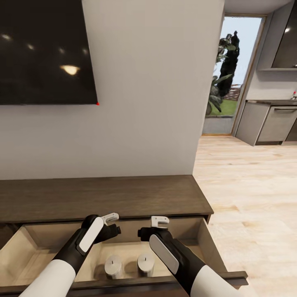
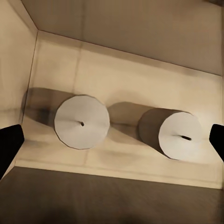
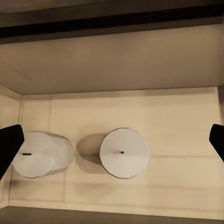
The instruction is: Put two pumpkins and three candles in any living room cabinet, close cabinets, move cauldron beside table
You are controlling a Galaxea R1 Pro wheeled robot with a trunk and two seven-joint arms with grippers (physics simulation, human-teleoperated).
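The dark-brown cabinet [image 1: 103, 196] stands against the wall with its drawer [image 1: 207, 243] pulled out. Two cream candles [image 1: 113, 265] [image 1: 145, 263] stand upright side by side on the drawer's pale floor. My left gripper [image 1: 112, 223] hangs open above the drawer, over the left candle. My right gripper [image 1: 152, 227] is open beside it, over the right candle. The left wrist view looks down on both candles [image 2: 82, 122] [image 2: 179, 135] between the open gripper's [image 2: 112, 142] dark fingertips. The right wrist view has the same pair [image 3: 123, 153] [image 3: 39, 155]. The pumpkins, cauldron and table are out of view.
A black TV screen [image 1: 45, 49] hangs on the wall above the cabinet. To the right, light wood floor [image 1: 247, 185] runs toward a glazed door [image 1: 231, 74] and grey kitchen units [image 1: 272, 119]. The drawer's front edge [image 1: 136, 282] sits just below my forearms.
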